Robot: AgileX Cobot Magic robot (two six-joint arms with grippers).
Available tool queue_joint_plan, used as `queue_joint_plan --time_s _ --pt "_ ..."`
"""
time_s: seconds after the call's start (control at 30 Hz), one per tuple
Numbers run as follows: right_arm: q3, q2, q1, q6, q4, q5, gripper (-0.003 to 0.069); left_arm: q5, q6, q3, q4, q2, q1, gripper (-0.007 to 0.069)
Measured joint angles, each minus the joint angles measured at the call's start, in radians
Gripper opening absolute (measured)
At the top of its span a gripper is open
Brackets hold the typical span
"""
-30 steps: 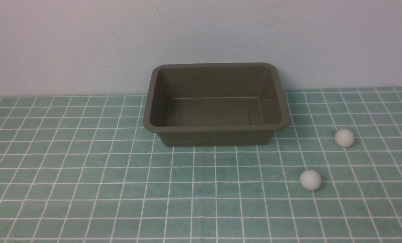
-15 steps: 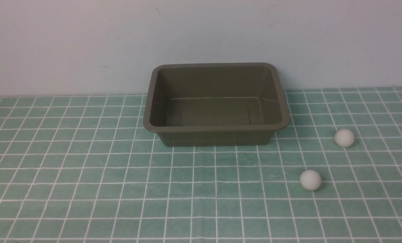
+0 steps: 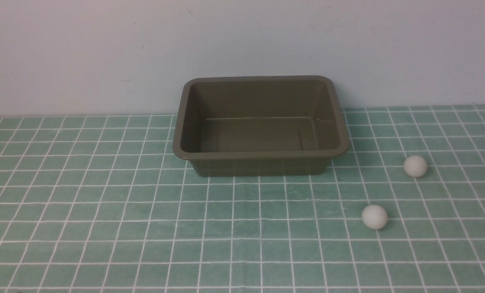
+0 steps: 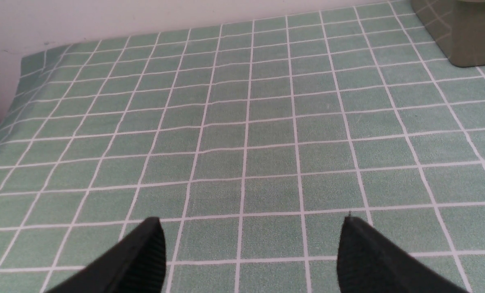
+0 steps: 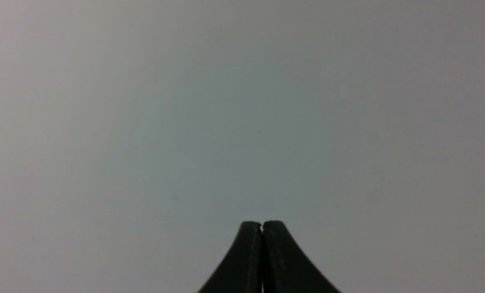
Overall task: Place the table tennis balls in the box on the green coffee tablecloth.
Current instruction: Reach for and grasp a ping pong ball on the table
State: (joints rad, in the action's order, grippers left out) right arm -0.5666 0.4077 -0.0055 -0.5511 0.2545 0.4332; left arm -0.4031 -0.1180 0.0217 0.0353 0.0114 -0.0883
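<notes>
Nothing moved since a second ago. Left gripper (image 4: 251, 221) spread wide, holding nothing, over green coffee tablecloth (image 3: 104, 211). Box (image 3: 261, 167) mid-cloth, by back wall (image 3: 104, 53). Table tennis balls on cloth right of box, outside it: nearer ball (image 3: 374, 217), farther ball (image 3: 415, 166), apart. Right gripper (image 5: 261, 224) pressed closed, holding nothing, facing blank grey surface.

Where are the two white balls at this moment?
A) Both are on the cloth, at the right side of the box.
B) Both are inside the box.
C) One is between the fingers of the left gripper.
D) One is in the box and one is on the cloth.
A: the nearer ball and the farther ball both lie on the green tablecloth, to the right of the box; neither is inside it.
</notes>
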Motion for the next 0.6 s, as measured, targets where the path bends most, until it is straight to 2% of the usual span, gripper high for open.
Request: queue_joint_plan --time_s 0.07,0.2,0.33,0.37,0.4,0.47,0.6 --pt "-0.016 0.081 0.005 0.05 -0.075 0.072 -0.0017 0.0 0.0 0.0 0.0 0.0 0.0 0.051" --pt "-0.023 0.246 0.038 0.282 -0.268 0.172 -0.0017 0.0 0.0 0.0 0.0 0.0 0.0 0.051" --pt "-0.024 0.336 0.061 0.47 -0.407 0.169 -0.0017 0.0 0.0 0.0 0.0 0.0 0.0 0.051" --pt "-0.024 0.362 0.068 0.551 -0.455 0.158 -0.0017 0.0 0.0 0.0 0.0 0.0 0.0 0.051" --pt "-0.024 0.365 0.068 0.551 -0.462 0.157 -0.0017 0.0 0.0 0.0 0.0 0.0 0.0 0.051" --pt "-0.024 0.393 0.071 0.681 -0.579 0.144 -0.0017 0.0 0.0 0.0 0.0 0.0 0.0 0.051" --pt "-0.024 0.4 0.072 0.759 -0.665 0.139 -0.0017 0.0 0.0 0.0 0.0 0.0 0.0 0.051"
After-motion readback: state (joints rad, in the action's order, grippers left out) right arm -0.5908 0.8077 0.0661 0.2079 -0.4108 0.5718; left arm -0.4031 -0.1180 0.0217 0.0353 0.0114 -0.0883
